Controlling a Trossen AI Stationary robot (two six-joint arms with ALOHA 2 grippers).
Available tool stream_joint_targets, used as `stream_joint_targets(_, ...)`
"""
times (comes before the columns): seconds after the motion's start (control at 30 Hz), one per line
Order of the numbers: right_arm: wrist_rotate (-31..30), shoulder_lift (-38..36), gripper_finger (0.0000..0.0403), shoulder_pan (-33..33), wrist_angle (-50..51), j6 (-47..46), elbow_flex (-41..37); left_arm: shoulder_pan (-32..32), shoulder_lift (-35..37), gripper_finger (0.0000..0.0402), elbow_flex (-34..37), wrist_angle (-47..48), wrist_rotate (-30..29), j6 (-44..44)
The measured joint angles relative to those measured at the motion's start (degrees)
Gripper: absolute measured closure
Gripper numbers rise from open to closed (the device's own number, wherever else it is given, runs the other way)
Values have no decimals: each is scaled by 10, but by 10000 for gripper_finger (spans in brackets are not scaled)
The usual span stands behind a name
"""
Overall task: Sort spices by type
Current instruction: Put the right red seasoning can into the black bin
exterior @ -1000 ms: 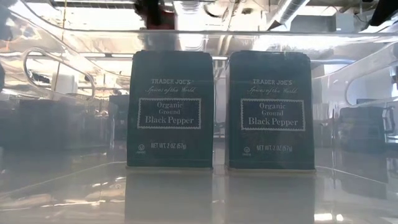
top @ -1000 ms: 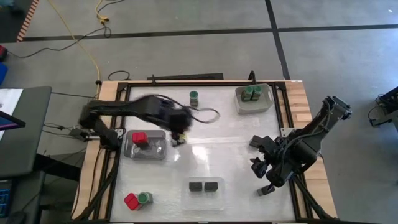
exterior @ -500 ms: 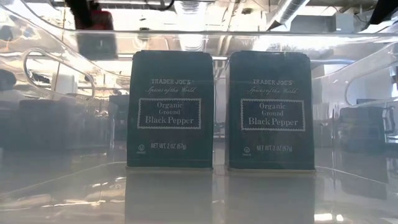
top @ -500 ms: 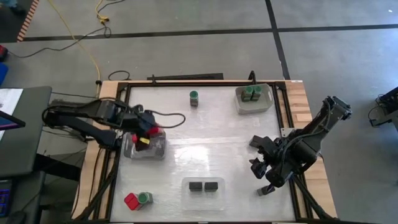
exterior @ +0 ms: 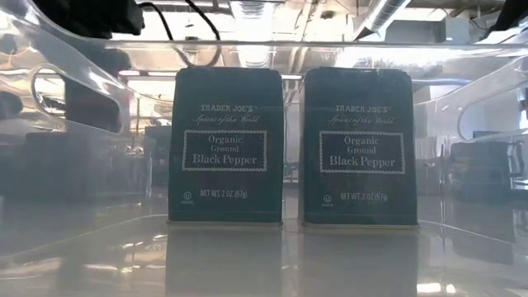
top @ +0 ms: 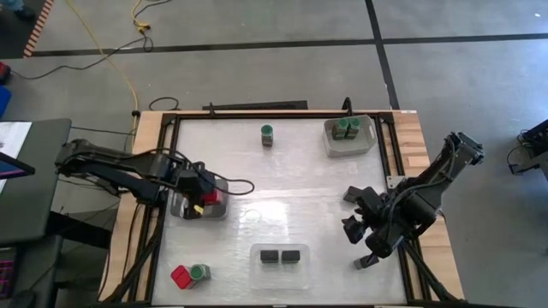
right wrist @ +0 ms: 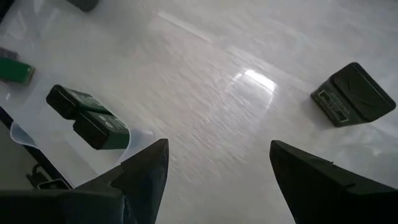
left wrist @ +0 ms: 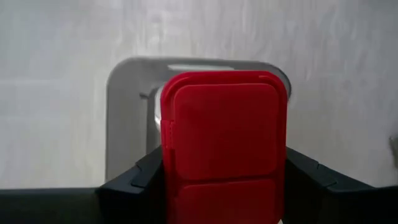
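My left gripper (top: 208, 196) is over the grey tray (top: 181, 208) near the table's left edge, shut on a red blocky container (left wrist: 224, 134). Two black pepper boxes (exterior: 225, 144) (exterior: 359, 144) stand in a clear tray (top: 281, 256) at the near edge. A red container (top: 181, 276) and a green-lidded jar (top: 199, 272) sit at the near-left corner. One green-lidded jar (top: 268, 134) stands alone near the far edge. Two more are in the far-right grey tray (top: 347, 128). My right gripper (top: 360, 231) waits open at the right. My left gripper pinches the red container between its two fingers (left wrist: 146, 174), one on each opposite side wall (left wrist: 166, 162). It comes from above, pointing down. The container stays upright over the grey tray (left wrist: 124, 118); whether its base touches the tray I cannot tell.
The wooden frame (top: 411, 128) borders the white table. A cable (top: 244, 184) trails from the left arm across the table's middle. The right wrist view shows the black boxes (right wrist: 87, 115) and bare white surface between them and a dark container (right wrist: 353, 94).
My left gripper, carrying the red container, has swung from the table's middle toward the left edge and now sits over the grey tray. The right arm has kept still.
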State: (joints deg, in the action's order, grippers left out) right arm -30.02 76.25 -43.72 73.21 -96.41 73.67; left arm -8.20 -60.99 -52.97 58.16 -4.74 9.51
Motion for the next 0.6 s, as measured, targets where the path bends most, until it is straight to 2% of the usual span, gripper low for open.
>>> stream_joint_targets(0.13, 0, 0, 98, 0, 0, -11, 0, 15, 0, 198, 31, -35, 0, -35)
stream_joint_targets(0.33, 0, 0, 98, 0, 0, -11, 0, 51, -5, 198, 75, -62, 35, -68)
stream_joint_targets(0.6, 0, 0, 98, 0, 0, -11, 0, 81, -5, 198, 98, -98, 50, -109)
